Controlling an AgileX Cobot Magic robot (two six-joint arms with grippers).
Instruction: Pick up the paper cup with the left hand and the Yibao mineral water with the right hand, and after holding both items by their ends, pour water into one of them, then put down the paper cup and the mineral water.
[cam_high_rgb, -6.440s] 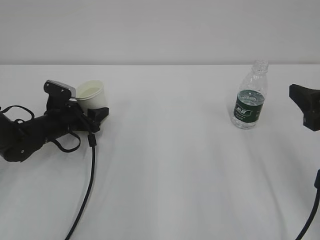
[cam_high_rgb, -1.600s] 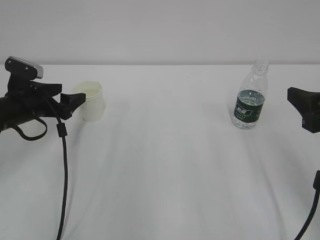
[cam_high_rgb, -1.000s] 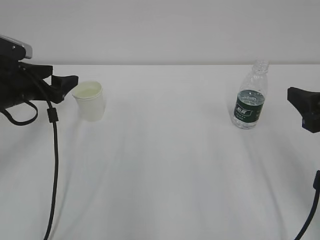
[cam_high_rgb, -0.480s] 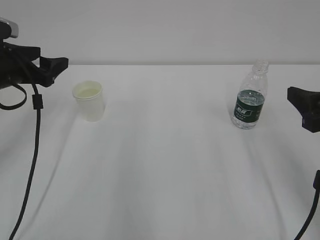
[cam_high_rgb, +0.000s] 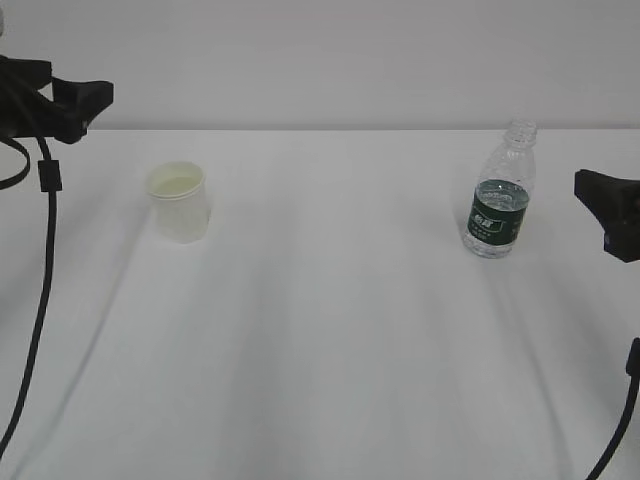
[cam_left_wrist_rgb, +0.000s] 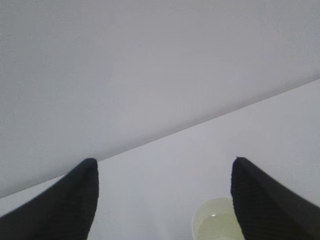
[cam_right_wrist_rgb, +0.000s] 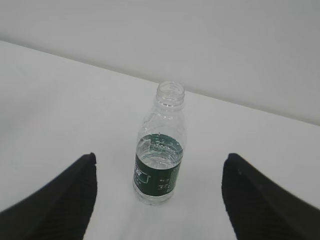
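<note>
Table: we see a plain white surface carrying both task items, with a pale wall behind it.

Paper cup: we find it upright on the table at the left of the exterior view, free of any contact. In the left wrist view its rim shows at about 5 o'clock, with a little clear liquid inside.

Yibao mineral water: we note it upright and uncapped on the table at the right, well apart from the cup. In the right wrist view it stands centred between the two fingers, touching neither; water sits at about the label's upper edge.

Left hand: raised off the table at roughly 10 o'clock from the cup, apart from it.

Left tool: jaws spread wide, nothing between them.

Right hand: at the right edge of the exterior view, at 3 o'clock from the bottle, not touching it.

Right tool: jaws spread wide, empty.

Cable: we see a black lead hanging from the left hand.
</note>
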